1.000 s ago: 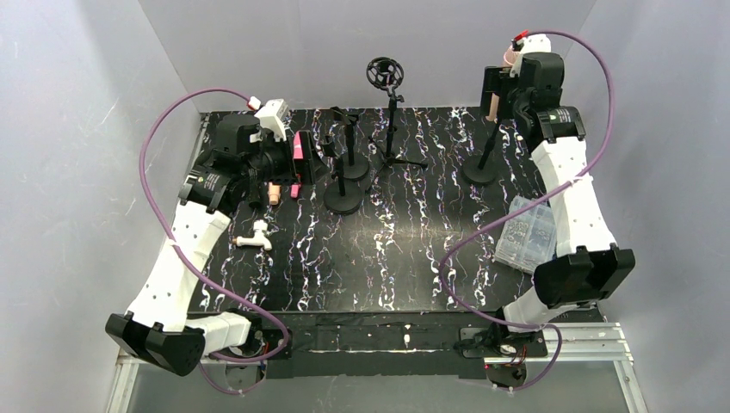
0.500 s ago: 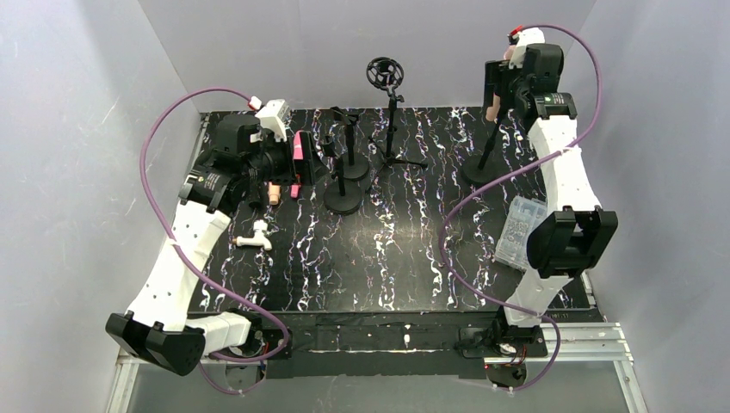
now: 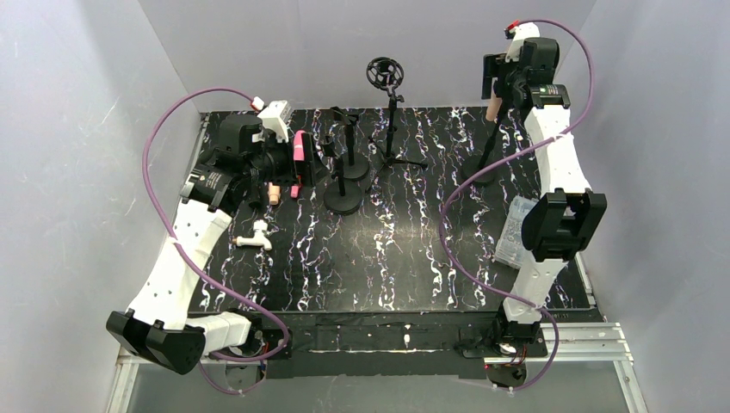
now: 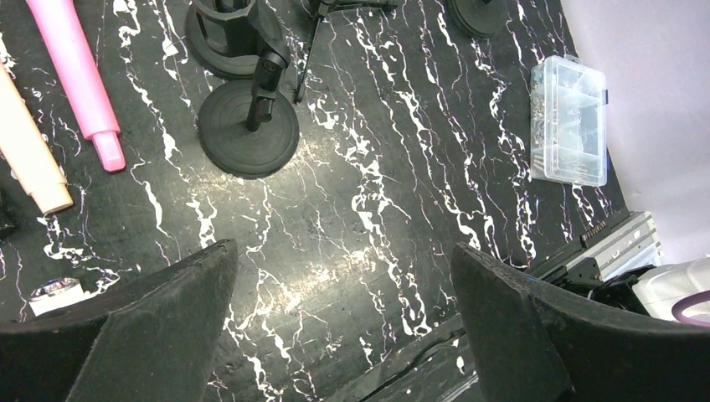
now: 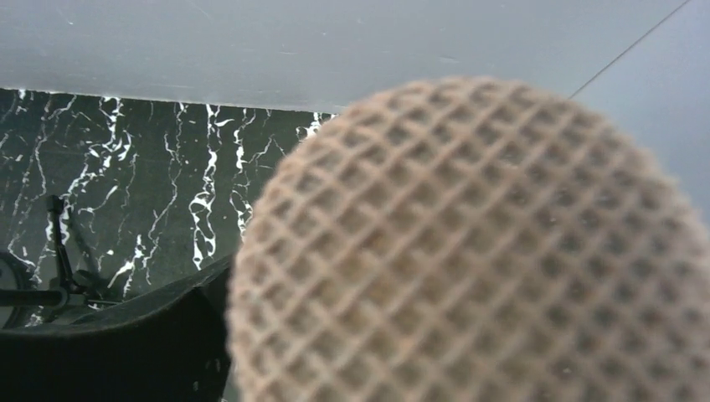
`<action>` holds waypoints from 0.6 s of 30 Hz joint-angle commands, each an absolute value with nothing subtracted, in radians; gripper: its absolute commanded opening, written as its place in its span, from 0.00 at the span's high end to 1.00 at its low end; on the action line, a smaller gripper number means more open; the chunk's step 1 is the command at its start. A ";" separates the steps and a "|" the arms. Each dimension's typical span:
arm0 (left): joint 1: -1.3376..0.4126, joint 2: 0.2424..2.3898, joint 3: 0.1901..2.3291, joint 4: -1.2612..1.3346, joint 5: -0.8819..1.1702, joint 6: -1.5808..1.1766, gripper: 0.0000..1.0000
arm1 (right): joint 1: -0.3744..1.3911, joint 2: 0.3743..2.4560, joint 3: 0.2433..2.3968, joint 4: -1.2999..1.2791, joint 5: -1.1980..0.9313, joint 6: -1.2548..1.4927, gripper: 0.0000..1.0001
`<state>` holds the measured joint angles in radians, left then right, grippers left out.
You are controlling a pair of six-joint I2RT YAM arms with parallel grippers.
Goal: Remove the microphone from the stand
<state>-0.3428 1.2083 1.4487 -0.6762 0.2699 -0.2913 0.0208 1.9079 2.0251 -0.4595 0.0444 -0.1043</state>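
Observation:
My right gripper [image 3: 497,86] is raised high at the back right, starting to close around an upright beige microphone [image 3: 493,108]. The microphone's mesh head [image 5: 469,251] fills the right wrist view, with one dark finger [image 5: 109,352] beside it. The black stand [image 3: 479,170] leans below it, its pole top close to the microphone's lower end; I cannot tell whether they touch. My left gripper [image 3: 303,168] hovers open and empty over the left of the table, and the left wrist view shows its fingers wide apart [image 4: 343,251].
Two round-base stands [image 3: 344,200] [image 3: 355,179] and a tripod stand with a ring mount [image 3: 384,73] stand mid-back. A pink microphone [image 4: 77,75] and a beige one [image 4: 29,142] lie at the left. A clear plastic box [image 3: 527,231] lies right, a white part [image 3: 256,237] left.
My right arm has come down a little and moved its gripper in around the microphone. My left arm has not moved.

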 commanded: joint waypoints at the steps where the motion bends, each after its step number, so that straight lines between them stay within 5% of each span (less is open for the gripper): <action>1: -0.347 1.203 1.482 -0.700 0.261 -0.273 0.02 | 0.018 1.904 2.080 -0.406 0.022 -0.083 0.18; 4: -0.347 1.206 1.483 -0.701 0.261 -0.272 0.02 | 0.018 1.909 2.083 -0.416 0.021 -0.079 0.33; 8: -0.347 1.207 1.483 -0.702 0.264 -0.273 0.02 | 0.018 1.904 2.081 -0.428 0.019 -0.076 0.38; 18: -0.347 1.209 1.466 -0.685 0.287 -0.279 0.02 | 0.021 1.857 2.083 -0.478 -0.034 -0.009 0.75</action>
